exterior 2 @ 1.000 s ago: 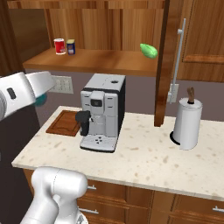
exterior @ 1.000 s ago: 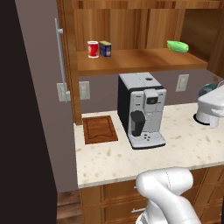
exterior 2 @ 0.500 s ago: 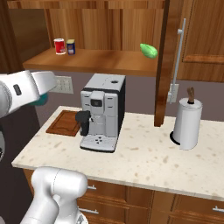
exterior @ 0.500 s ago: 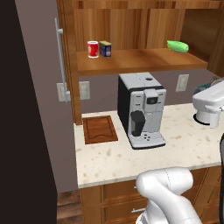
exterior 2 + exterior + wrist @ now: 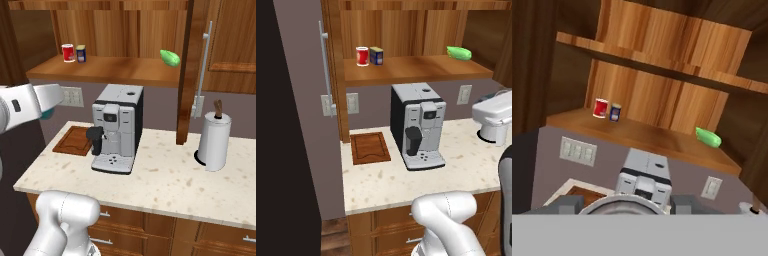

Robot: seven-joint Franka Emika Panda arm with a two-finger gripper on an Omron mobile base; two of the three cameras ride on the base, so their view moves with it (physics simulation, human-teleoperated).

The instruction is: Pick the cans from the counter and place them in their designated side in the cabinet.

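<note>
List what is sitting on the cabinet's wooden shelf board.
On the shelf board: a red can touching or nearly touching a dark blue can at the left, and a green object far right. The shelf's far right end is cut off or hidden by the cabinet post.

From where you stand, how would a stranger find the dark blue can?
Look at the open wooden cabinet above the coffee machine. On its shelf's left end stand two cans; the dark blue can with yellowish top is right of the red can.
</note>
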